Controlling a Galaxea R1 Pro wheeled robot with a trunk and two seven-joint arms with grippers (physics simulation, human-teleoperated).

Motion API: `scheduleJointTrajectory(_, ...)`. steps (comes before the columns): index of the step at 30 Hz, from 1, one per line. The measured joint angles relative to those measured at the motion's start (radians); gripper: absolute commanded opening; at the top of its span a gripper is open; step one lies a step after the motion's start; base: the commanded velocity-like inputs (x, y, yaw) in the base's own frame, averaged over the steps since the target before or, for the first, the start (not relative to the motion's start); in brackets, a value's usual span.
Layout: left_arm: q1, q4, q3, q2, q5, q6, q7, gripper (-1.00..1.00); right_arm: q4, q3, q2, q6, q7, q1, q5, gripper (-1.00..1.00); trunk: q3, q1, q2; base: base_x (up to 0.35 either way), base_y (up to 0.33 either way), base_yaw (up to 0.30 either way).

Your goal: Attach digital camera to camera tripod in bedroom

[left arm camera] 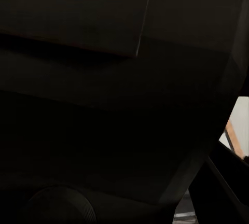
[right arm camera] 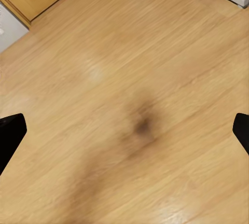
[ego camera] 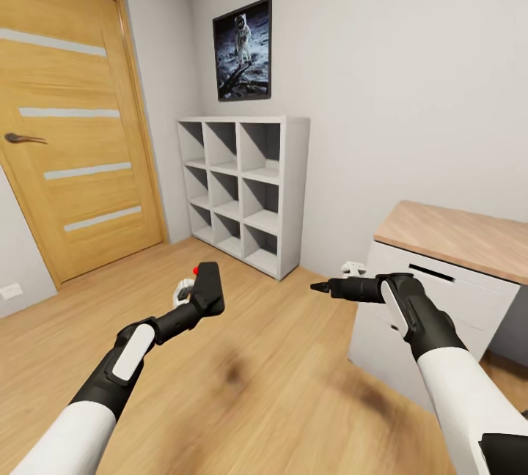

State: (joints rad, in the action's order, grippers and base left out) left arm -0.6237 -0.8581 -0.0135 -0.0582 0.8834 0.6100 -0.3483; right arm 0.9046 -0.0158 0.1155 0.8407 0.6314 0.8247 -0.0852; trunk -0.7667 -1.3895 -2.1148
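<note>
Left tool [ego camera: 196, 299] grips the digital camera [ego camera: 208, 286], raised for carrying; no tripod in sight. Right tool [ego camera: 320, 287] hangs empty, fingers spread wide over floor [right arm camera: 124, 79].

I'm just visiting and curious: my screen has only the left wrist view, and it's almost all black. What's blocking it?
Observer: The head view shows the left tool clamped on the digital camera. Its black body is likely what darkens your view.
Operator: Is the other arm carrying something too?
Observer: No. The right tool is open, held over bare wood floor.
Operator: What's ahead?
Observer: A white cube shelf against the wall, with a wooden door to its left.
</note>
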Motion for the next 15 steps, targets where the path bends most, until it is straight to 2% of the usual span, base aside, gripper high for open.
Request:
scheduleJointTrajectory(3, 0.000, 0.020, -0.006, -0.006, -0.002, -0.002, 0.008, -1.00, -0.001, 0.000, -0.001, 0.000, 0.000, 0.000, 0.000, 1.00, 0.009, 0.012, 0.021, 0.000, 0.000, 0.000)
scheduleJointTrajectory(5, 0.000, 0.042, -0.018, -0.023, -0.009, -0.008, 0.039, -1.00, -0.001, 0.000, -0.001, 0.000, 0.000, 0.000, 0.000, 1.00, 0.016, 0.019, 0.035, 0.000, 0.000, 0.000)
scheduleJointTrajectory(6, 0.000, 0.064, -0.052, -0.043, -0.017, -0.026, 0.155, -1.00, -0.003, 0.001, -0.003, -0.002, -0.001, 0.000, 0.000, 1.00, 0.019, 0.023, 0.042, 0.000, 0.000, 0.000)
scheduleJointTrajectory(7, 0.000, 0.066, -0.066, -0.053, -0.010, -0.034, 0.223, -1.00, -0.004, 0.001, -0.004, -0.002, -0.001, 0.000, 0.000, 1.00, 0.022, 0.027, 0.049, 0.000, 0.000, 0.000)
scheduleJointTrajectory(10, 0.000, 0.066, -0.080, -0.056, -0.005, -0.045, 0.327, -1.00, -0.004, 0.001, -0.004, -0.003, -0.001, 0.000, 0.000, 1.00, 0.031, 0.038, 0.070, 0.000, 0.000, 0.000)
scheduleJointTrajectory(11, 0.000, 0.065, -0.085, -0.057, -0.018, -0.051, 0.388, -1.00, -0.004, 0.001, -0.005, -0.003, -0.001, 0.000, 0.000, 1.00, 0.034, 0.042, 0.077, 0.000, 0.000, 0.000)
scheduleJointTrajectory(12, 0.000, 0.064, -0.087, -0.057, -0.016, -0.054, 0.419, -1.00, -0.004, 0.001, -0.005, -0.003, -0.001, 0.000, 0.000, 1.00, 0.038, 0.046, 0.084, 0.000, 0.000, 0.000)
scheduleJointTrajectory(15, 0.000, 0.061, -0.087, -0.056, -0.021, -0.067, 0.572, -1.00, -0.005, 0.001, -0.005, -0.004, -0.002, 0.000, 0.000, 1.00, 0.047, 0.058, 0.105, 0.000, 0.000, 0.000)
